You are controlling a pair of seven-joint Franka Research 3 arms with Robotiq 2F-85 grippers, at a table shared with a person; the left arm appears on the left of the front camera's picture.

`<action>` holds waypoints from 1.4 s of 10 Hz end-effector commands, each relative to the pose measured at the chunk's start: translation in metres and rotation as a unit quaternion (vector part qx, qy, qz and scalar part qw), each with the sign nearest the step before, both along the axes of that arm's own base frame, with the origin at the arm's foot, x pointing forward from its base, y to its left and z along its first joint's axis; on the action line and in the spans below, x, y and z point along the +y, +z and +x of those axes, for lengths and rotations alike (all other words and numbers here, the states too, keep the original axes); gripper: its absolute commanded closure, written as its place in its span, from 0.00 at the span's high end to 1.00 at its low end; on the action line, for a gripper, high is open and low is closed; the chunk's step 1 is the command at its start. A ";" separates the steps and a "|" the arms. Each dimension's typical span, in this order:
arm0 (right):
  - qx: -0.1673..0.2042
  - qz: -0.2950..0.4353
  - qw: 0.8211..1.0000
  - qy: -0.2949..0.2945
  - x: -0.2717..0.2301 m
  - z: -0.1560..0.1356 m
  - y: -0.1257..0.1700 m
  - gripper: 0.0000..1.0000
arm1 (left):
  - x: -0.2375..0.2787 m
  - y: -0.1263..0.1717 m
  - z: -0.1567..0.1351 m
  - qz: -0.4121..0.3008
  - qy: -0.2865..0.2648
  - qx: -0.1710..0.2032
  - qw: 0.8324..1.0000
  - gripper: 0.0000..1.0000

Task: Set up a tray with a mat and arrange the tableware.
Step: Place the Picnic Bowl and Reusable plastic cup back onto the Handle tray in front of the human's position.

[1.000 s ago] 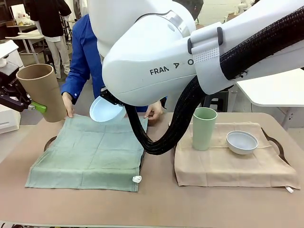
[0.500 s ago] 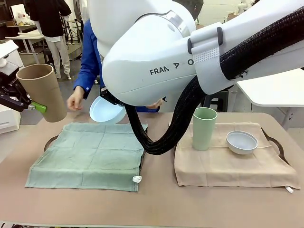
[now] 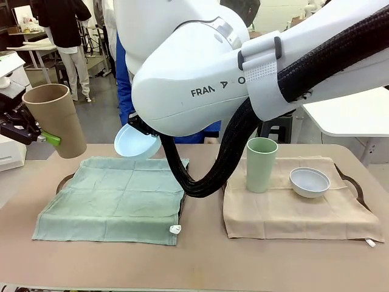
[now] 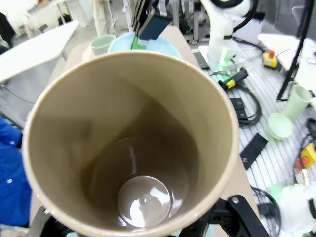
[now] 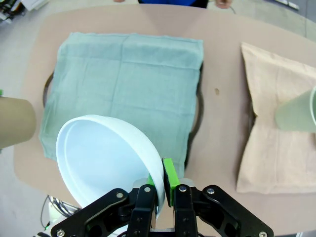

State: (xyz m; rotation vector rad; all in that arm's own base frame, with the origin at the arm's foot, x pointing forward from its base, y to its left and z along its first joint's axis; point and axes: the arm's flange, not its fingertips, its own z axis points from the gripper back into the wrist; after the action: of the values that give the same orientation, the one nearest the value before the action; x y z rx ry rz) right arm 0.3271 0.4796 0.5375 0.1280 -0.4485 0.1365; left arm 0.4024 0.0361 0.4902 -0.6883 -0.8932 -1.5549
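The tan-brown tumbler (image 3: 55, 118) hung tilted in the left gripper (image 3: 37, 135), jaws spread around it, beside the green mat (image 3: 112, 198). Sage tumbler (image 3: 261, 164) and grey-white bowl (image 3: 309, 182) stood on the beige mat (image 3: 292, 213).

Left wrist: tumbler interior empty.

Right wrist: right gripper (image 5: 165, 190) pinched the empty light blue bowl (image 5: 106, 163) by its rim; tray (image 5: 198, 103) largely hidden.
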 end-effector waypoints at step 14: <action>0.079 0.081 0.993 -0.024 -0.038 0.088 -0.098 0.07 | 0.012 -0.084 0.063 -0.022 0.000 0.028 0.999 0.84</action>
State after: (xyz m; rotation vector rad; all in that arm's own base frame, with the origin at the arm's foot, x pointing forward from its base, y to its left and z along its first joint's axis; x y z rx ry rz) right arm 0.4145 0.4407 0.4411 0.2847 -0.2976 0.0336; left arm 0.4656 0.0485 0.4064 -0.7603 -0.8868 -1.5114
